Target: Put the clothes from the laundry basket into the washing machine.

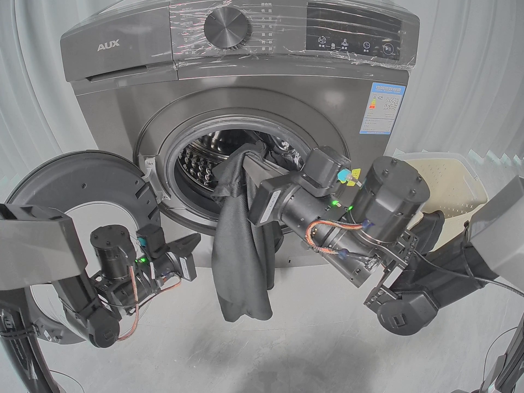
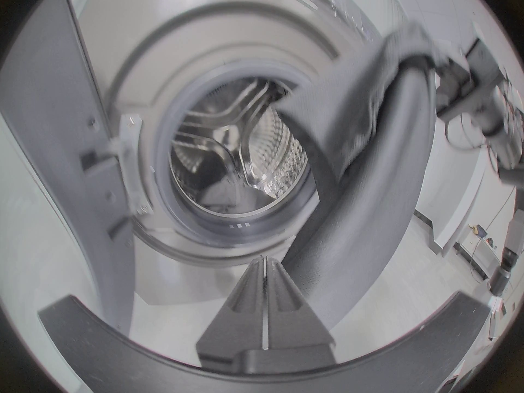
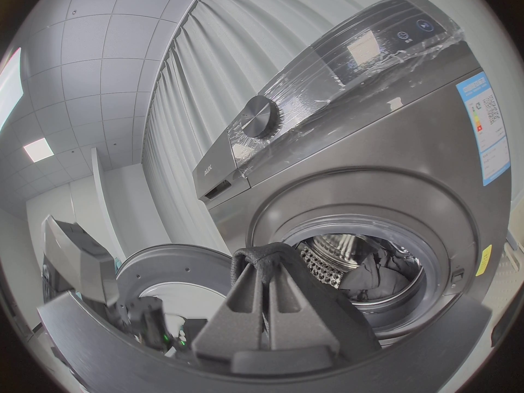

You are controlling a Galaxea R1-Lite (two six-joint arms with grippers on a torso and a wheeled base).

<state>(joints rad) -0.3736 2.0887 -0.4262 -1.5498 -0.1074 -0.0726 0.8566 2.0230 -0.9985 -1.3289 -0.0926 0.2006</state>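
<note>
At the open mouth of the washing machine (image 1: 109, 110), the right pincer (image 3: 267, 271) pinches the top of a dark garment (image 1: 240, 257) whose length hangs straight down outside the rim, with the left pincer (image 2: 265, 266) lower, pressed together and empty, near it.

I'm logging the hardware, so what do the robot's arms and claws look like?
The right arm and left arm are black jointed cylinders with green lights, each with an orange cable. The left claw and right claw are dark grey tapered wedges.
</note>
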